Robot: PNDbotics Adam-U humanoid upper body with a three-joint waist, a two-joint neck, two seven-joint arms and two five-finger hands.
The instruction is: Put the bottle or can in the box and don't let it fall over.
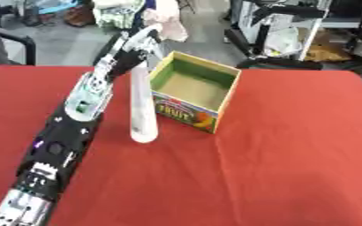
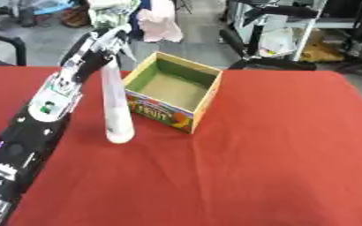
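White bottle [image 1: 142, 106] upright beside open box [image 1: 195, 91].

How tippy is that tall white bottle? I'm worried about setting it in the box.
The white bottle looks tall and slim, so probably top-heavy and easily tipped. Its round body would likely roll if it falls. The left hand is at its top, beside the box.

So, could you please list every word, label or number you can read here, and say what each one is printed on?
"FRUIT": in large letters on the front face of the box, above a picture of fruit.
Smaller print along the box's front: too blurred to read.
Bottle: no readable text.
Left hand and its arm: small marks, none readable.
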